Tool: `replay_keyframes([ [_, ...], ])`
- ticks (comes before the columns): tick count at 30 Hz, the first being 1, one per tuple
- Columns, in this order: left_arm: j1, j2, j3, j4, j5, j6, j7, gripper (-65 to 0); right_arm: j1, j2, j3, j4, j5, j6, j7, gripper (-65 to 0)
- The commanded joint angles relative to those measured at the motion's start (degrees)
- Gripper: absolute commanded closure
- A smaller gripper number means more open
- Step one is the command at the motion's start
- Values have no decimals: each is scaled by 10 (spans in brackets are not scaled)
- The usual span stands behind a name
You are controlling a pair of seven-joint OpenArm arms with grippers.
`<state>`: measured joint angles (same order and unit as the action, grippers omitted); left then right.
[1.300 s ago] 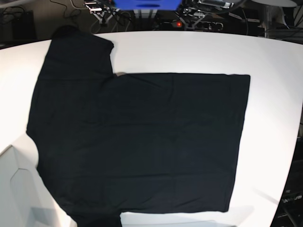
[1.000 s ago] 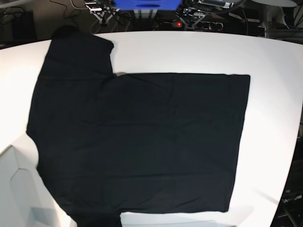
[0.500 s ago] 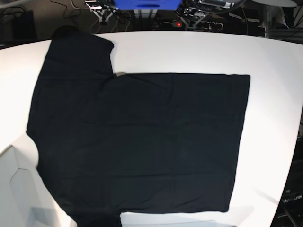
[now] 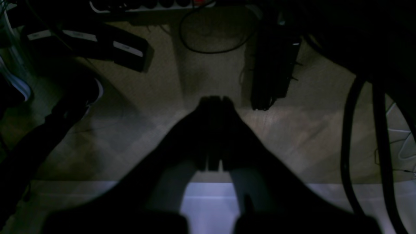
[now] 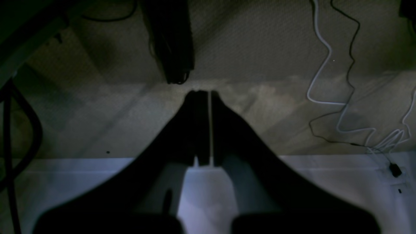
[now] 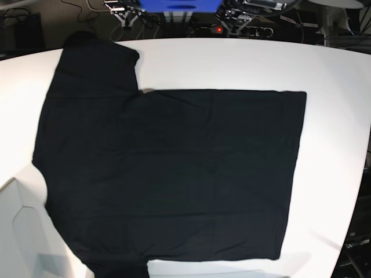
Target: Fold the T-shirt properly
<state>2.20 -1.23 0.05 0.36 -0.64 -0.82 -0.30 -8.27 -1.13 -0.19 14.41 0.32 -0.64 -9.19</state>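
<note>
No movement since before: T-shirt (image 6: pixel 168 174) flat; left tool (image 4: pixel 213 101), right tool (image 5: pixel 203 94) pressed together, floorward.

T-shirt (image 6: pixel 174 174): matt black soft cloth | table (image 6: pixel 243 63): smooth white

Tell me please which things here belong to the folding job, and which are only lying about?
Belong to the job:
- T-shirt, spread flat on the table
- left gripper, shut, empty
- right gripper, shut, empty

Only lying about:
- white cable on the floor
- black cable on the floor
</note>
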Motion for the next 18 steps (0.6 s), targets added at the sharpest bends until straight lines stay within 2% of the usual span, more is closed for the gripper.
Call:
replay_keyframes([
  [1,5,-1,0,-1,2,6,-3,0,-2,-2,-1,1,-2,10,-1,0],
  [3,18,-1,0,6,2,6,-3,0,-5,-2,-1,1,-2,10,-1,0],
  [6,72,-13,0,91,2,6,-2,0,-33,-2,-1,35,-2,10,5,0],
  [11,204,-22,-1,275,2,6,3,0,-139,-3,-1,186,-2,10,2,0],
  [18,364,-66,-1,525,-3,6,3,0,-310,-2,-2,441,-2,10,2,0],
])
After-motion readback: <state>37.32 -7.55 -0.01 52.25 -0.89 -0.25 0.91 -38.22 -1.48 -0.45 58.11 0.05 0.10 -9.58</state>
